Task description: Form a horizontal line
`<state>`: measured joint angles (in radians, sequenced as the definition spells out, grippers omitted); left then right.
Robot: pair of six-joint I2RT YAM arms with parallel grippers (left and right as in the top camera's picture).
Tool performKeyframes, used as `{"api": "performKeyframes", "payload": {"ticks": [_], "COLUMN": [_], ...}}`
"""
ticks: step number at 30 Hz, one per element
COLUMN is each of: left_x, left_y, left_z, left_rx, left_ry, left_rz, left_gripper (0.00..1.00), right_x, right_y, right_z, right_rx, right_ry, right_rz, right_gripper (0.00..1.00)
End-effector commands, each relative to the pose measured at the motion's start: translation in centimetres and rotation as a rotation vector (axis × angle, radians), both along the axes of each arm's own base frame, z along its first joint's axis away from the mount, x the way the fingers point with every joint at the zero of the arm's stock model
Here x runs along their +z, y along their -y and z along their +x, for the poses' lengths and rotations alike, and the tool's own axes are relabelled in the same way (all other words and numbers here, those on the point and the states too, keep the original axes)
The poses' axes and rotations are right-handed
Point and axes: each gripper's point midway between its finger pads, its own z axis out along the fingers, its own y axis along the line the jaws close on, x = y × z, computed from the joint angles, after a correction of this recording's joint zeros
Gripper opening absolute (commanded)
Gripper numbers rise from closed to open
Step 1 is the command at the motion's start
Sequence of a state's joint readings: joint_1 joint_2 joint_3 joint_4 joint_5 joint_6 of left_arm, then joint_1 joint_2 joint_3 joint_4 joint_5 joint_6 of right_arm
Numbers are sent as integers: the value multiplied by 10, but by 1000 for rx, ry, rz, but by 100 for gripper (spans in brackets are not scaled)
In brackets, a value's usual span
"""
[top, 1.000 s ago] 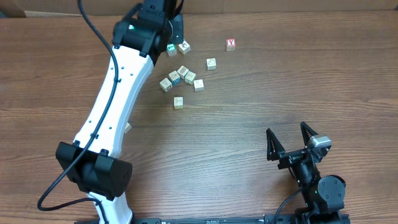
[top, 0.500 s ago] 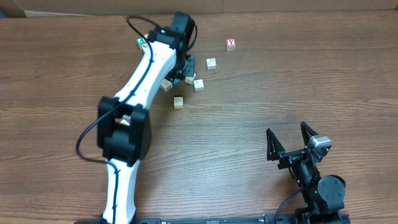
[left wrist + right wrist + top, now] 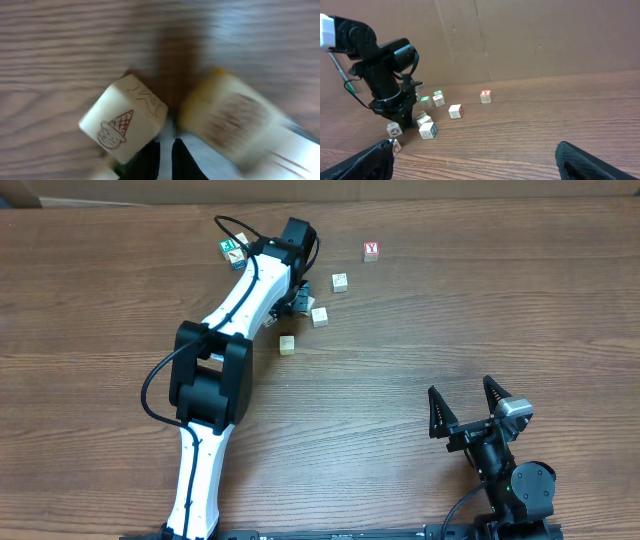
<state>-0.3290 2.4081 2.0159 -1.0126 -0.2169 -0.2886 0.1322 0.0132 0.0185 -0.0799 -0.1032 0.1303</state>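
**A:** From overhead, left gripper point(image 3: 296, 292) is down among the pale cubes point(image 3: 319, 316) near the far edge. They're scattered, no row yet. Right gripper point(image 3: 465, 412) sits splayed by the near right corner, way further off.

**B:** Left wrist cam's blurry, ice-cream cube point(image 3: 122, 125) just left of its fingers point(image 3: 148, 162), can't tell if it's clenched. Right wrist: plenty of bare table point(image 3: 530, 130) around.

Brown wood-grain table point(image 3: 450, 330), red-Y cube point(image 3: 371, 251) near its far edge, green-faced cubes point(image 3: 231, 250), cardboard wall point(image 3: 545, 35) behind
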Motion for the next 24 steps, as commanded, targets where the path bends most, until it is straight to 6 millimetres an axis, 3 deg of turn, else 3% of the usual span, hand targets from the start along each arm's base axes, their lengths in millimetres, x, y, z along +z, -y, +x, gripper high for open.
{"api": "performKeyframes", "payload": {"ticks": [1, 6, 11, 17, 21, 22, 24], "left_x": [-8, -12, -13, -4, 35, 60, 89], "left_y": [-42, -53, -27, -18, -16, -15, -13], "left_z": [13, 19, 19, 33, 57, 70, 80], "left_rx": [96, 118, 19, 33, 30, 26, 10], "left_ry": [20, 6, -26, 32, 121, 175, 233], "left_rz": [65, -43, -215, -243, -261, -273, -285], "left_gripper": [11, 13, 17, 21, 31, 40, 48], "right_x": [-3, -3, -3, -3, -3, -3, -3], "right_y": [2, 2, 2, 2, 2, 2, 2], "right_z": [1, 1, 1, 1, 1, 1, 1], "right_rx": [-11, -11, -11, -11, -11, -11, -11], "right_ry": [-2, -2, -2, -2, -2, -2, -2], "right_rz": [2, 2, 2, 2, 2, 2, 2], "right_gripper": [100, 100, 100, 100, 100, 100, 100]}}
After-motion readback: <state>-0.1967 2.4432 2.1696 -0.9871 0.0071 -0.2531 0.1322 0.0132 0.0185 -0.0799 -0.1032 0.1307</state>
